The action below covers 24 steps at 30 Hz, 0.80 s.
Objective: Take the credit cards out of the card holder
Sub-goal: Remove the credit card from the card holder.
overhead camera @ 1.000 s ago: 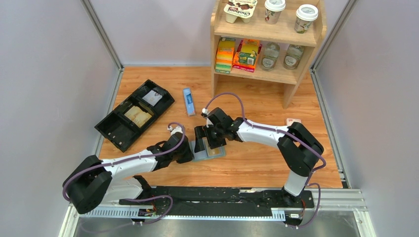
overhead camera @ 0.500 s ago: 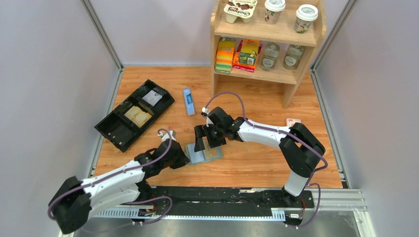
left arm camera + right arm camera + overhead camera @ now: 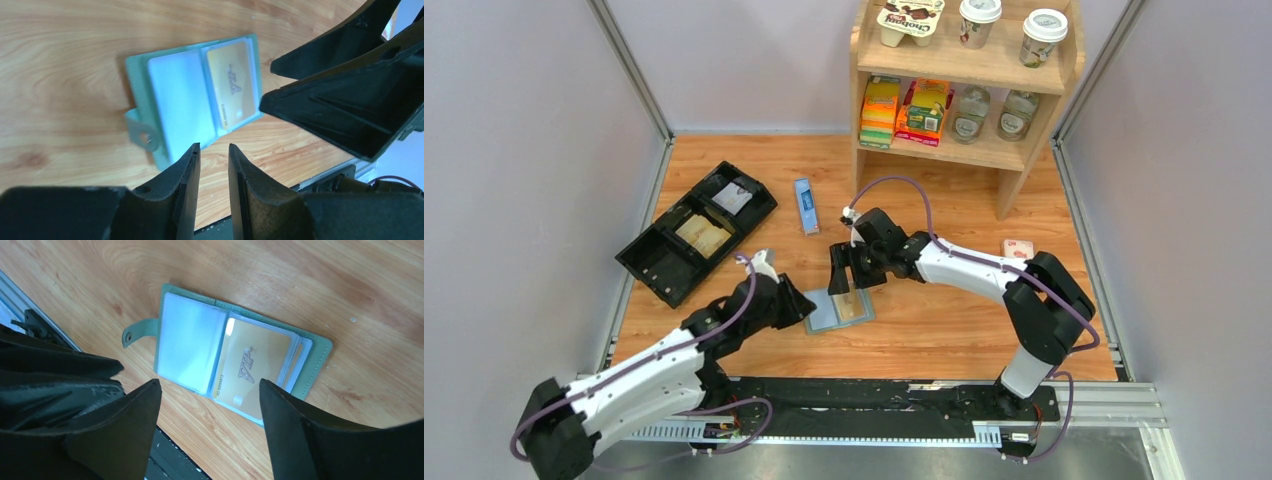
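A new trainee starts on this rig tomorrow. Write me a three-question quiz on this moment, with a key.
1. True or false: the card holder lies shut on the table.
2. Which has its jaws wider apart, the left gripper or the right gripper?
3. Where is the golden card? A: clamped in a gripper. B: in a clear pocket of the open card holder. C: loose on the table.
Key: 1 false, it lies open and flat. 2 the right gripper. 3 B.
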Tool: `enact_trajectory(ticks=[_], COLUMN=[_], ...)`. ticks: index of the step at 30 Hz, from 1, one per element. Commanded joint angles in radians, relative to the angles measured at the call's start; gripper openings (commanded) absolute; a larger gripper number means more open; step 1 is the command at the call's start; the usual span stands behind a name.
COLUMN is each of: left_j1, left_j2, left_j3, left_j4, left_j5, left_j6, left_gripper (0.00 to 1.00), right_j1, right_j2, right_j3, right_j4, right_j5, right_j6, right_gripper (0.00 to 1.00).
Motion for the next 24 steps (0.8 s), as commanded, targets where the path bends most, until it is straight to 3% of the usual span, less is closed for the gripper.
enact_trajectory(ticks=[1, 5, 9, 24], left_j1=[-0.006, -0.004, 0.046, 0.071], left_j2=[0.228, 0.394, 0.503, 0.634], left_j3=[0.135, 0.183, 0.149, -0.029], left_j4=[0.202, 0.279, 0.386, 0.684], left_j5=[0.088, 0.098, 0.145, 0.236], left_j6=[0.081, 0.092, 0.054, -0.046], left_gripper=[0.35, 0.35, 0.34, 0.46], right_j1=[-0.012, -0.022, -0.025, -0.027], right_j2=[-0.014, 0.006, 0.023, 0.082], right_j3=[-0.015, -0.029, -0.040, -0.074], right_j4=[0.014, 0.018, 0.026, 0.081], right_j5=[0.045, 0.055, 0.058, 0.016], right_j6=[-0.003, 0.007, 0.012, 0.014], right_gripper=[0.69, 0.53, 0.45, 0.43])
